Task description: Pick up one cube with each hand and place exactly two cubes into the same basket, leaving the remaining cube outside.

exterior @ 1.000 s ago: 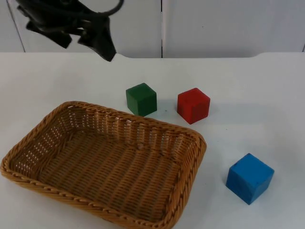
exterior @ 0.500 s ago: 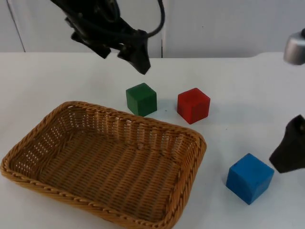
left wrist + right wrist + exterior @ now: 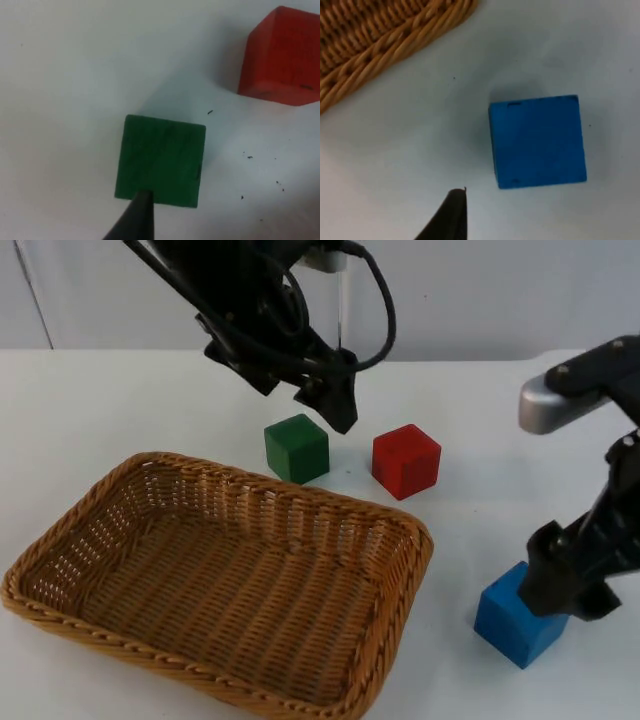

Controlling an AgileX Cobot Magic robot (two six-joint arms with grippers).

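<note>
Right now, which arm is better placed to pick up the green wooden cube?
Left. The left tool hangs just over the green wooden cube, which its wrist view shows close below. The right tool is across the table at the blue wooden cube.

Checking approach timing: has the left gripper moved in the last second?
Yes. The left gripper has swung rightward and down, from above the basket to beside the green cube.

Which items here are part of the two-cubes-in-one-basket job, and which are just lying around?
Job:
green cube, under left gripper
blue cube, under right gripper
wicker basket, holding no cubes

Lying about:
red cube on white table
</note>
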